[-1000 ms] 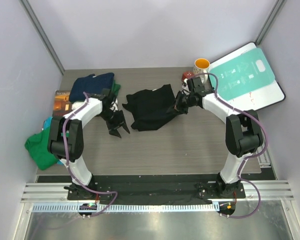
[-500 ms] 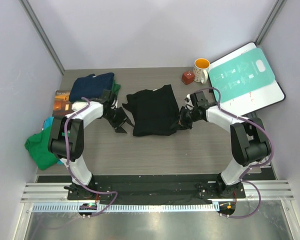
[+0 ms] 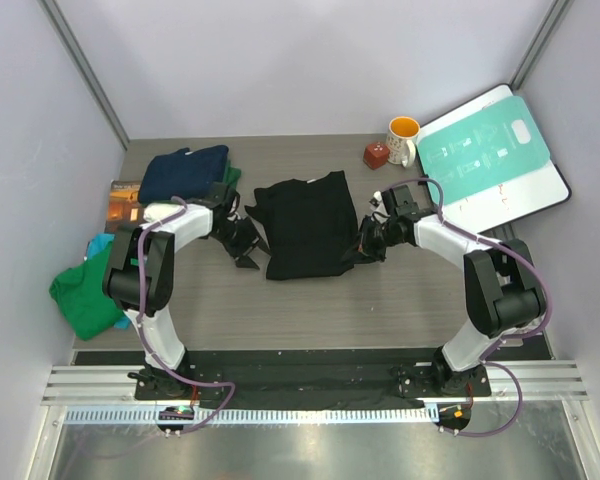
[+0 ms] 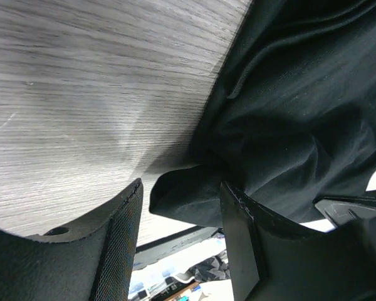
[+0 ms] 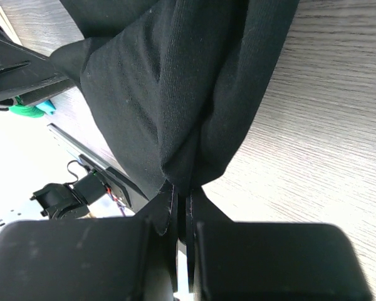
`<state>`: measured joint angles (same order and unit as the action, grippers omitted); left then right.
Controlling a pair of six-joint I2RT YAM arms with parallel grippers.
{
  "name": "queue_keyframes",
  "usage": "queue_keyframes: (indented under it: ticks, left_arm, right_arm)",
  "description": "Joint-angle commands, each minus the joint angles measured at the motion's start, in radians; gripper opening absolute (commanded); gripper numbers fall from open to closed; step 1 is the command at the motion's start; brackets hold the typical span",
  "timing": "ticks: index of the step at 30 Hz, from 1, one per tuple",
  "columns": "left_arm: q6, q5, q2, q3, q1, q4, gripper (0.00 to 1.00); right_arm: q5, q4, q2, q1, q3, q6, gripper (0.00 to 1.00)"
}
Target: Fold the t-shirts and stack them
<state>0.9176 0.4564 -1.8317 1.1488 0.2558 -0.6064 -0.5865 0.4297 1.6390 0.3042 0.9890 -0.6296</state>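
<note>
Jaws of the right gripper (image 5: 182,193) clamp the black t-shirt (image 5: 175,94); the left gripper's (image 4: 182,191) gape astride its edge.

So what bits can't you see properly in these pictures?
Black t-shirt: no print shows in any view; its front may be folded inward.
Teal t-shirt: top view, mostly hidden under the green t-shirt.
Book: top view, partly under the navy t-shirt; cover too small to read.
Red thing by the mug: top view, too small to identify.
</note>
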Motion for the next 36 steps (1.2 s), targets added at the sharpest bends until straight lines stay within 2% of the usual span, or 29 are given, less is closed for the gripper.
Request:
queue_keyframes:
  ticks: [1,7,12,24,36]
  left_arm:
    - [0.004,0.056,0.008,-0.021,0.008,0.057,0.53]
    - [0.01,0.091,0.014,-0.055,0.023,0.076,0.52]
    - [0.021,0.12,0.078,-0.08,0.023,0.073,0.51]
    - [0.012,0.136,0.101,-0.046,0.023,0.05,0.48]
    - [-0.046,0.159,0.02,-0.047,0.031,0.074,0.48]
  right_arm:
    - [-0.029,-0.009,0.015,0.0,0.028,0.014,0.01]
    - [-0.022,-0.016,0.038,0.0,0.025,0.011,0.01]
    - [-0.021,-0.019,0.059,0.001,0.016,0.007,0.01]
    - [-0.03,-0.026,0.071,0.0,0.019,-0.002,0.01]
    - [-0.033,-0.026,0.078,0.001,0.016,0.001,0.01]
